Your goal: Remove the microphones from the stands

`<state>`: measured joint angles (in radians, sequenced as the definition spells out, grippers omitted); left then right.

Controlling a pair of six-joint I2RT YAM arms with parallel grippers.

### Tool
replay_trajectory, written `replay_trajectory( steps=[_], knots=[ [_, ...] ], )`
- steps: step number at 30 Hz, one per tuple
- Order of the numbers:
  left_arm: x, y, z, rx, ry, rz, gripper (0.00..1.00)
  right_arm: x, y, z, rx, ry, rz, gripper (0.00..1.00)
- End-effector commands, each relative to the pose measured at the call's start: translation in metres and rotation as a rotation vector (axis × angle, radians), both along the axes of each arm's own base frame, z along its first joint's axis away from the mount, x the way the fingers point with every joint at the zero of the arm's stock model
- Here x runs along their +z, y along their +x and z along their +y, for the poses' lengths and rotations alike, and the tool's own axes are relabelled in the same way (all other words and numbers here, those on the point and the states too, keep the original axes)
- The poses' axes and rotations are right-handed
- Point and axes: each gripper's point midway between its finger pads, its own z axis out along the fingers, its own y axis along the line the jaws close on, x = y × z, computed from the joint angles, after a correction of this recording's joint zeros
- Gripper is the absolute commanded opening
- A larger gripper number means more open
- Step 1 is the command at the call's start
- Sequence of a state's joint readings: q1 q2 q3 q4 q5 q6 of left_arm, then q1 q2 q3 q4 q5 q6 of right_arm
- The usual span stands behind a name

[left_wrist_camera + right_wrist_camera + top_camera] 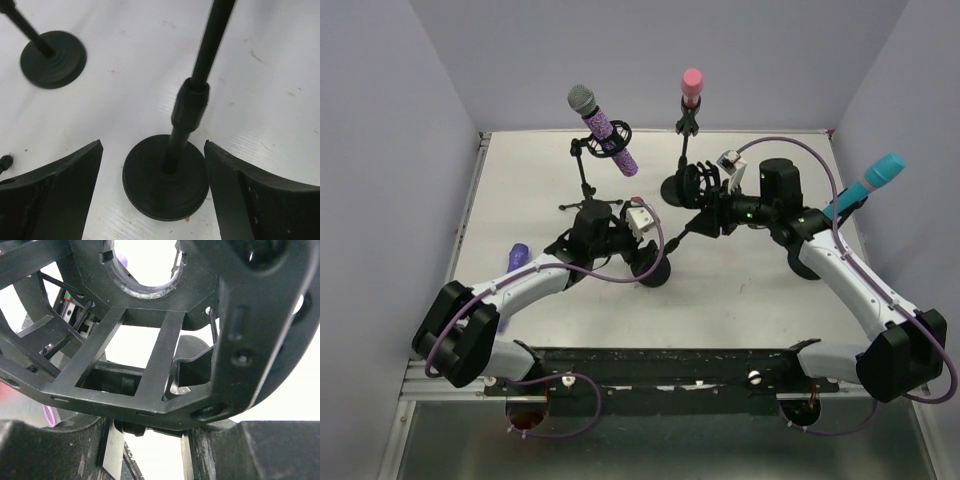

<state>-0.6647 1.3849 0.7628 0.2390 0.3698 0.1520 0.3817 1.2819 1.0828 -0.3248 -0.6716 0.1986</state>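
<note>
An empty black shock mount [704, 184] tops a slanted stand whose round base [655, 272] rests mid-table. My right gripper [708, 200] is closed on the mount's lower frame; in the right wrist view the mount's empty ring [145, 270] fills the frame above the gripper [150, 452]. My left gripper [642, 255] is open and straddles the base [166, 177] and pole [192, 102] without touching them, as the left wrist view [152, 145] shows. A small purple object [517, 257], possibly a microphone, lies on the table by the left arm, partly hidden.
A glittery purple microphone [607, 135] sits in a tripod stand at back left. A pink microphone [691, 88] stands at back centre on a round base [52, 59]. A teal microphone [875, 180] juts up at the right wall.
</note>
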Motion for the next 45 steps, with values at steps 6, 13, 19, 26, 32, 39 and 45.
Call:
replay_trajectory(
  steps=[6,13,19,26,32,39,45],
  knots=[
    [0.021,-0.053,-0.033,-0.51,-0.152,0.004,0.75,-0.006,-0.031,0.002,0.265,-0.025,-0.261,0.01],
    [0.027,-0.035,-0.048,-0.521,-0.147,-0.05,0.49,-0.008,-0.032,0.001,0.272,-0.038,-0.261,0.01],
    [0.043,-0.042,-0.043,-0.471,-0.155,-0.067,0.0,-0.016,-0.003,-0.01,-0.018,-0.068,-0.045,0.01],
    [0.073,0.019,0.003,0.272,0.074,-0.415,0.0,-0.03,-0.006,-0.008,-0.103,-0.081,0.286,0.01],
    [0.026,0.018,0.011,0.324,0.166,-0.263,0.0,-0.056,-0.023,0.0,-0.082,-0.044,0.468,0.01],
    [0.02,-0.033,-0.017,-0.084,0.104,-0.137,0.34,-0.044,-0.024,0.008,0.084,-0.016,0.322,0.01],
    [0.033,-0.078,0.002,-0.472,-0.044,-0.03,0.71,-0.033,-0.038,0.01,0.298,-0.008,0.079,0.01]
  ],
)
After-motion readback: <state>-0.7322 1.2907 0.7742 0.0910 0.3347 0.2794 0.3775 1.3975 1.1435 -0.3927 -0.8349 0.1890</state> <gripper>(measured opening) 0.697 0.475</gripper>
